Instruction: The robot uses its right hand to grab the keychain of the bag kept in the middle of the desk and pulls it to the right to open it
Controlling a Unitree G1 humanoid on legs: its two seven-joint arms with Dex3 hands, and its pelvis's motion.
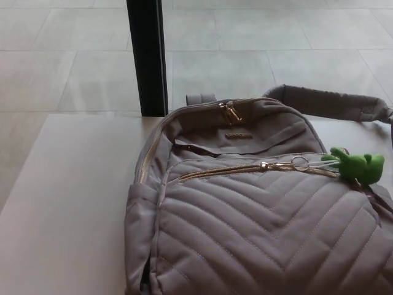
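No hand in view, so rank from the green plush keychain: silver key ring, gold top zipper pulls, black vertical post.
1. Silver key ring, just left of the green plush keychain.
2. Gold top zipper pulls, up-left.
3. Black vertical post, far left.
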